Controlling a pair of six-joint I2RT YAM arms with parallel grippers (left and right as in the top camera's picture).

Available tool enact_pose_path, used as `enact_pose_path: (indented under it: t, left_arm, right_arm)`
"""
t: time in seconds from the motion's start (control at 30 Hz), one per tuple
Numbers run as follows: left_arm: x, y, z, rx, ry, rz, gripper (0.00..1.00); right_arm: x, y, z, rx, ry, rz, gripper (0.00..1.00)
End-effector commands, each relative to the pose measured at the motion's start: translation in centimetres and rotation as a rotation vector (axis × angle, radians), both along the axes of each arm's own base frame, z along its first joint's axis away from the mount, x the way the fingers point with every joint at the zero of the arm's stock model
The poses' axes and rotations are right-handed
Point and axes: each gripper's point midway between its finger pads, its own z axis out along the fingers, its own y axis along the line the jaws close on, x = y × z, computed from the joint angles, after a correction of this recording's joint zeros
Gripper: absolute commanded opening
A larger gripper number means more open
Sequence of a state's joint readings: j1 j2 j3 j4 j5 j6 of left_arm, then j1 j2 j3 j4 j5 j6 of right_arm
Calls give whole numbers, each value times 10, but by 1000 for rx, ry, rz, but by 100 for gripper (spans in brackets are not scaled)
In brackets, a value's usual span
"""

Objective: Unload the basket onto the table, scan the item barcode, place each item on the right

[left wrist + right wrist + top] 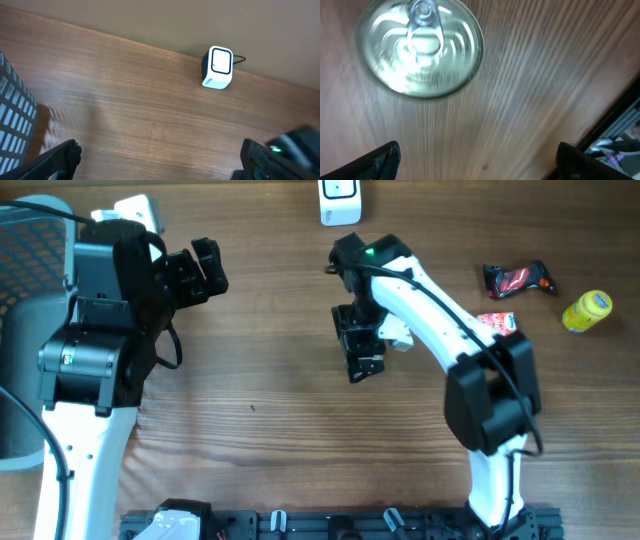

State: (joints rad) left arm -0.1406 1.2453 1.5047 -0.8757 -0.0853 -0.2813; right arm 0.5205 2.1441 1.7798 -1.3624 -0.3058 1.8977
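The white barcode scanner (340,200) stands at the table's far edge; in the left wrist view the scanner (218,67) shows ahead and to the right, with a cable behind it. A can with a silver pull-tab lid (420,47) stands upright below and ahead of my right gripper (479,162), which is open and empty above the wood. From overhead the right gripper (362,360) hangs mid-table and the can is hidden under it. My left gripper (212,270) is open and empty at the left, with bare wood between the jaws of the left gripper (160,160).
A dark snack packet (518,278), a red-and-white packet (497,322) and a small yellow container (587,311) lie at the right. A grey mesh basket (25,270) stands at the left edge. A black rail (340,525) runs along the front.
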Motion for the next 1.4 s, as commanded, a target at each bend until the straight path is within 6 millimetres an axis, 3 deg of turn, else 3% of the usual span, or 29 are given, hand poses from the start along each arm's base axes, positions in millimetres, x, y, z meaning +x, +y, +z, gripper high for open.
enact_pose_path:
  t: [0.0, 0.23, 0.53, 1.0, 1.27, 1.37]
  left_arm:
    - [-2, 5, 2, 22, -6, 4, 100]
    - [-4, 5, -1, 24, 9, 4, 100]
    - [-5, 5, -1, 24, 9, 4, 100]
    - [-5, 5, -1, 42, 9, -9, 100]
    - [-5, 5, -1, 42, 13, -9, 100]
    - [-6, 5, -2, 43, 17, -9, 100]
  right_arm:
    - [-3, -1, -22, -41, 64, -73, 100]
    - [16, -9, -29, -104, -22, -104, 100]
    - [24, -22, -32, -190, -68, -137, 100]
    - [9, -22, -72, -222, 55, -135, 100]
    - [-15, -30, -87, -244, 134, -136, 100]
    - [-4, -41, -105, -265, 43, -58, 100]
